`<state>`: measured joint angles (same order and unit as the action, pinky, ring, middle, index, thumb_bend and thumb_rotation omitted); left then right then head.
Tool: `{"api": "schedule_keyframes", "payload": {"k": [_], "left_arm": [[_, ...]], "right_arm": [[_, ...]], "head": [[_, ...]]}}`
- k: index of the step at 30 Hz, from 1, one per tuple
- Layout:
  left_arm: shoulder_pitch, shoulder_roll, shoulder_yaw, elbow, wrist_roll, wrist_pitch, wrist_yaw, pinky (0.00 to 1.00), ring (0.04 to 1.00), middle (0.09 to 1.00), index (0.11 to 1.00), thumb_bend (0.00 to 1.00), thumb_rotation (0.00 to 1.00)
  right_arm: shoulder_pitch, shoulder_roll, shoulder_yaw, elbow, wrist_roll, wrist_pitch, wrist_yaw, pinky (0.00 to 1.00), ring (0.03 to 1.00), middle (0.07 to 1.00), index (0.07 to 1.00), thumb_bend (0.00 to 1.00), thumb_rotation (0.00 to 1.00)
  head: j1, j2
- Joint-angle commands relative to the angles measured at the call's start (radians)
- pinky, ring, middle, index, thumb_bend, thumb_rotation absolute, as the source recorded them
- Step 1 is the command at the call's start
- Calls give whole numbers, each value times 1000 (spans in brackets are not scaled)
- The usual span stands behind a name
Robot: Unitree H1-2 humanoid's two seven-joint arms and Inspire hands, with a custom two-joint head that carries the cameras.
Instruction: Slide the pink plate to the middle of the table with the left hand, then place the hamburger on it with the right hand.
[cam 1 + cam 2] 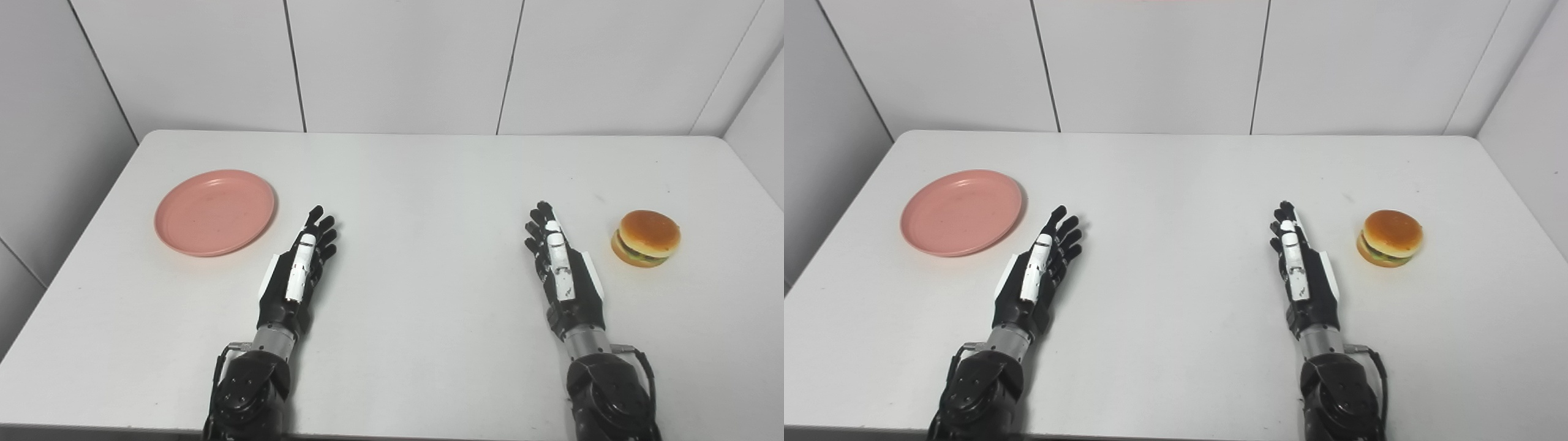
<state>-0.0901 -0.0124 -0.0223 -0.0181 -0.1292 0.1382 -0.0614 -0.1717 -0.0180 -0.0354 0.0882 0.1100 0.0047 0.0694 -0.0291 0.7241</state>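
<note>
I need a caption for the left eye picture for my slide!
Both open hands, left hand and right hand, wait between pink plate and hamburger.

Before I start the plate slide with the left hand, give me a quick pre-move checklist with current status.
1. Left hand open and holding nothing: ok.
2. Plate bare, nothing lying on it: ok.
3. Left hand touching the plate: not ok, it sits apart, to the plate's right.
4. Table middle free for the plate: ok.
5. Right hand open, apart from the hamburger: ok.
6. Hamburger upright on the table's right side: ok.
</note>
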Motion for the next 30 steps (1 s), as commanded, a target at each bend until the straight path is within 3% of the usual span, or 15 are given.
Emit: {"api": "schedule_keyframes", "payload": {"k": [1, 30], "left_arm": [[-22, 5, 2, -6, -3, 7, -8, 965, 956, 957, 953, 363, 1000], [-21, -2, 3, -11, 1, 1, -3, 956, 950, 951, 947, 361, 1000]], "right_arm": [[-6, 0, 1, 7, 1, -34, 4, 970, 966, 966, 968, 269, 1000], [-7, -2, 1, 4, 5, -34, 7, 968, 966, 963, 968, 264, 1000]], "head": [[1, 2], [5, 7]]}}
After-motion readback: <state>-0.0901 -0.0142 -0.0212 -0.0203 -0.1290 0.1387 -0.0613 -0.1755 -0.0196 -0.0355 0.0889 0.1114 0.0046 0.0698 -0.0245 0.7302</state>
